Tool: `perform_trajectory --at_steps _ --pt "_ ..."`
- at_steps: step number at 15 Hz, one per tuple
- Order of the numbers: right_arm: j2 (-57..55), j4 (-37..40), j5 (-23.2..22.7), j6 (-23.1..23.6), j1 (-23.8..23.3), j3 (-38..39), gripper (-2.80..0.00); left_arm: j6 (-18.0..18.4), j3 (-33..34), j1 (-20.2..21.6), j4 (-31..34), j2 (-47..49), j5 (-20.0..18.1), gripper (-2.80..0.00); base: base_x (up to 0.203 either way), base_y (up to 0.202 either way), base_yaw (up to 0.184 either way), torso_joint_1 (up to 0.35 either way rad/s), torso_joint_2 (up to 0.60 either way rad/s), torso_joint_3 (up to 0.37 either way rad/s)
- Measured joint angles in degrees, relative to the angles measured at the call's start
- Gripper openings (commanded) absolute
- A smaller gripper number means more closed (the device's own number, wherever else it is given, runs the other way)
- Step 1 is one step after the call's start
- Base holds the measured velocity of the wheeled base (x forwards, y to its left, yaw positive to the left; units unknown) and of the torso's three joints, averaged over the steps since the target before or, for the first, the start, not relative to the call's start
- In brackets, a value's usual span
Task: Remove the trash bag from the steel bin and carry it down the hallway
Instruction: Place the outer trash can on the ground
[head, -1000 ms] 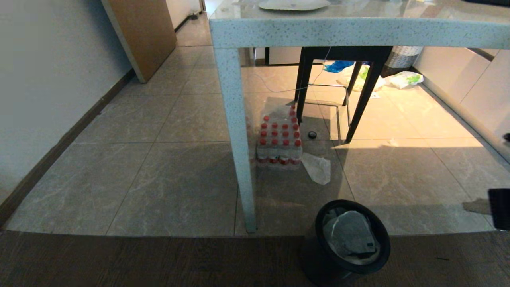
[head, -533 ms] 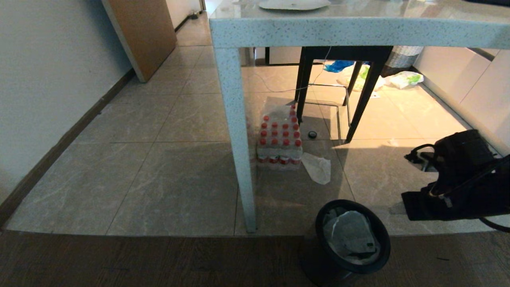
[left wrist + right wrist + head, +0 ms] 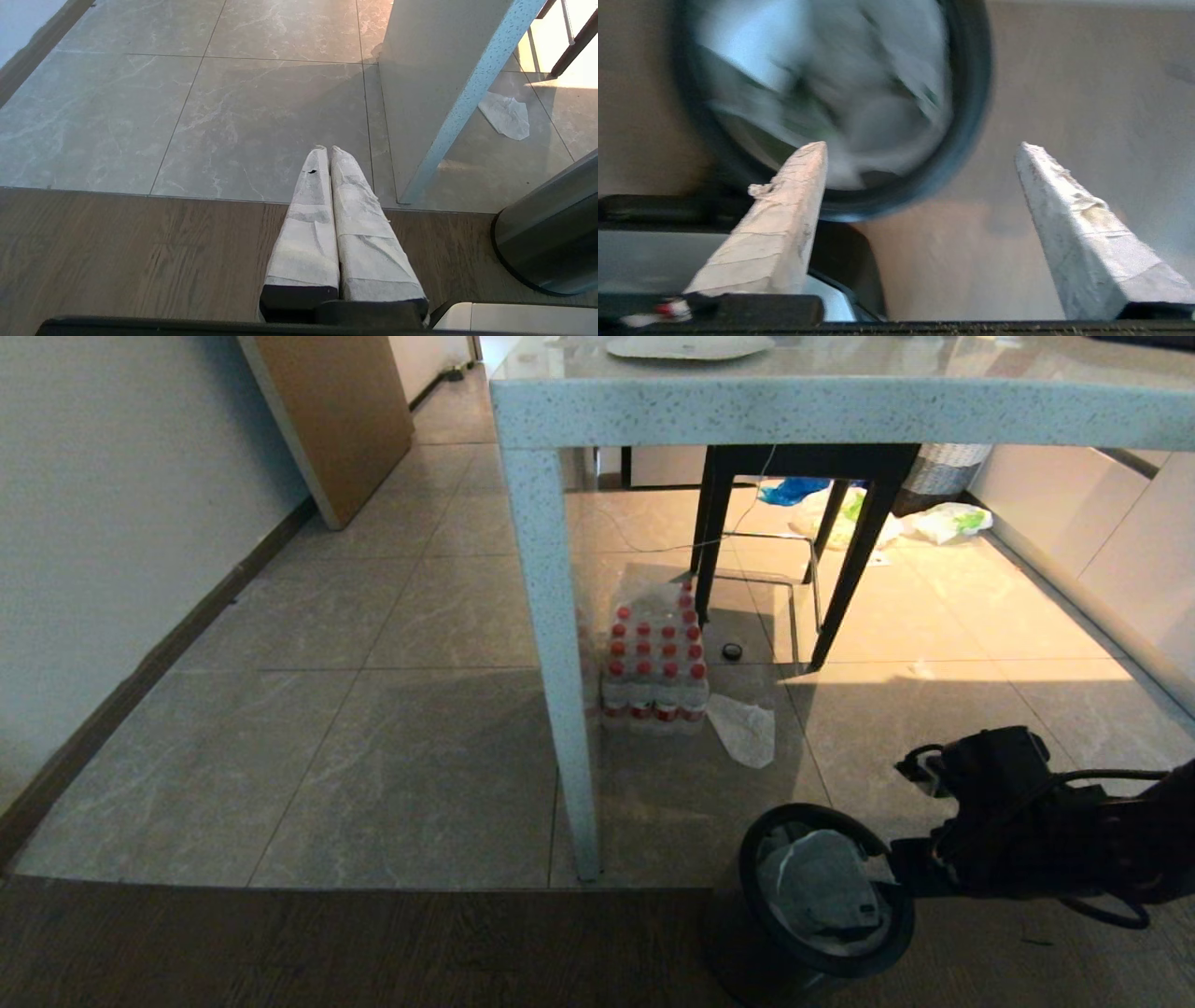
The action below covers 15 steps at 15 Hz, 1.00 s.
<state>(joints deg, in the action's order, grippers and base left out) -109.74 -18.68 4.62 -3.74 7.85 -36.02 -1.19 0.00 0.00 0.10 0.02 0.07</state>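
Hovering just to the right of the steel bin (image 3: 825, 896), the right gripper (image 3: 920, 149) has its 2 taped fingers (image 3: 784, 224) spread wide apart with nothing between them. In the right wrist view the bin's dark rim lies under and beyond the fingertips, one finger over the rim edge and the other out over bare floor. In the head view the black right arm (image 3: 1036, 821) reaches in from the right edge, its forward end at the bin's rim.

The trash bag (image 3: 822, 887) sits inside the steel bin, crumpled white plastic filling the opening, with a small green mark on it. The bin stands on the dark wood-look floor strip (image 3: 327, 947), close to the seam with the beige-grey hallway tiles (image 3: 373, 765).

The left gripper (image 3: 327, 154) has its 2 wrapped fingers pressed together, empty, pointing down at the floor seam, with the bin's steel wall at the edge of its view.

A speckled table leg (image 3: 560, 691) stands just left of the bin. Beyond it rests a pack of red-capped bottles (image 3: 655, 663), with a flat clear plastic scrap (image 3: 744, 730) beside it. Other white-and-green bags (image 3: 948, 521) lie far off.
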Motion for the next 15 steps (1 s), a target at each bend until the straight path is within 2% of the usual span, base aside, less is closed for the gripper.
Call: perform_trajectory --at_steps 3,9,10,11,13,15 --pt "-4.7 -2.6 5.2 -0.2 -0.1 0.3 0.00 0.0 0.0 0.0 0.0 0.0 0.0 -2.80 0.000 0.000 0.000 0.000 0.00 0.000" --pt "-15.9 -17.4 7.8 0.4 -0.1 -0.4 0.00 0.0 0.0 0.0 0.0 0.0 0.0 -2.80 0.000 0.000 0.000 0.000 0.00 0.000" --pt "-17.2 -19.7 9.0 1.3 0.0 -0.6 -2.07 0.0 0.0 0.0 0.0 0.0 0.0 -2.80 0.000 0.000 0.000 0.000 0.00 0.000" --pt "-18.0 -22.2 11.4 3.1 0.0 -1.2 -2.80 0.0 0.0 0.0 0.0 0.0 0.0 -2.80 0.000 0.000 0.000 0.000 0.00 0.000" --pt "-19.8 -26.7 15.6 7.0 0.0 -1.7 -2.80 0.0 0.0 0.0 0.0 0.0 0.0 -2.80 0.000 0.000 0.000 0.000 0.00 0.000" --pt "-20.9 -26.9 16.0 8.3 0.1 -1.6 -2.80 0.0 0.0 0.0 0.0 0.0 0.0 -2.80 0.000 0.000 0.000 0.000 0.00 0.000"
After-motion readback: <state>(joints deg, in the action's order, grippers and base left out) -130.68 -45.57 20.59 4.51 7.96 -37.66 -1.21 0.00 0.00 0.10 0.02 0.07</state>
